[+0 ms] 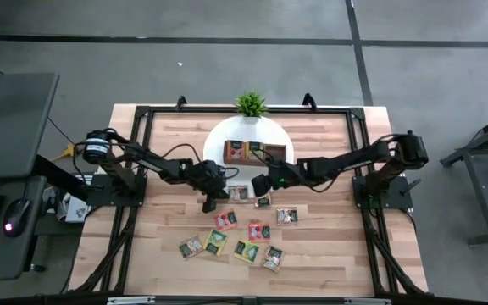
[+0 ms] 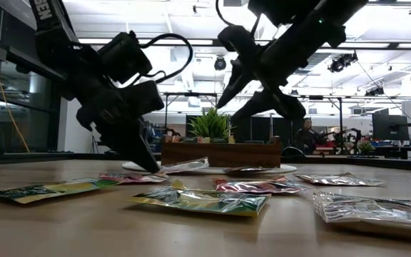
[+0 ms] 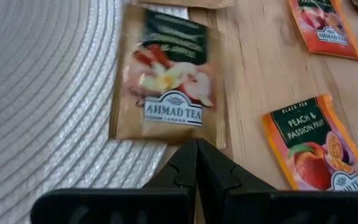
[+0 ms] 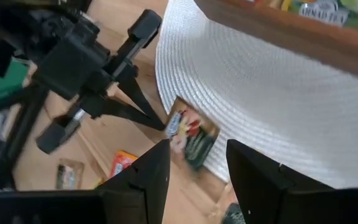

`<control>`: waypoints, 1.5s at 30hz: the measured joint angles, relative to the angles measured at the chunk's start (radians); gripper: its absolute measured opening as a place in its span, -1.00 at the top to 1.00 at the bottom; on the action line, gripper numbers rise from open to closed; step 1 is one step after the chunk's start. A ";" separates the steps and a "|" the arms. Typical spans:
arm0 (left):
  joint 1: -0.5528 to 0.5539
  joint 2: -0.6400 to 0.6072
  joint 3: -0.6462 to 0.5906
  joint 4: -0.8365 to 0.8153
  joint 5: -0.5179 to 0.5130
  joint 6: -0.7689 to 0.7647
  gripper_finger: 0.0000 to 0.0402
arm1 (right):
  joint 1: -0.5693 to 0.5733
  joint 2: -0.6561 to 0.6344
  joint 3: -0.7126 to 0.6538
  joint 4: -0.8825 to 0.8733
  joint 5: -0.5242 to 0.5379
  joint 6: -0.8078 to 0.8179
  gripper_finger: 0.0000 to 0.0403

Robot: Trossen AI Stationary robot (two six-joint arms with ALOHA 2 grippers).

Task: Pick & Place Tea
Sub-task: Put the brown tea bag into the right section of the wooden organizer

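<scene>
The left end effector (image 1: 209,202) is down at the bench (image 1: 329,254) surface, near the middle, with its two fingers (image 3: 194,163) clenched together and the near edge of a brown tea sachet (image 3: 166,78) between them. The sachet lies half on the white round mat (image 3: 42,93) and half on the bare wood. Just beside it lies an orange peach sachet (image 3: 309,146), flat on the bench and apart from the fingers.

The right end effector (image 1: 259,185) hangs above the mat's front rim, its fingers (image 4: 148,171) spread apart and grasping nothing; the brown sachet shows below the gap between them.

The wooden tray (image 1: 255,152) stands on the mat toward the far edge of the bench, with sachets already in its compartments. A small potted plant (image 1: 250,105) stands behind it at the far edge.

The remaining loose tea sachets (image 1: 244,241) lie scattered flat on the front half of the bench, between the mat and the near edge, in green, yellow, red and grey wrappers.
</scene>
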 joint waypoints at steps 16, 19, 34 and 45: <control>-0.002 0.005 0.001 -0.010 -0.039 0.032 1.00 | 0.015 0.181 0.000 0.116 -0.006 0.214 0.24; -0.001 0.005 0.000 -0.012 -0.039 0.038 1.00 | -0.007 0.191 0.000 0.124 -0.021 0.198 0.24; 0.000 0.006 -0.001 -0.015 -0.034 0.058 1.00 | -0.073 0.224 0.026 0.133 -0.148 0.131 0.24; 0.002 -0.076 -0.007 -0.113 -0.037 0.051 1.00 | -0.077 0.262 0.056 0.125 -0.164 0.092 0.24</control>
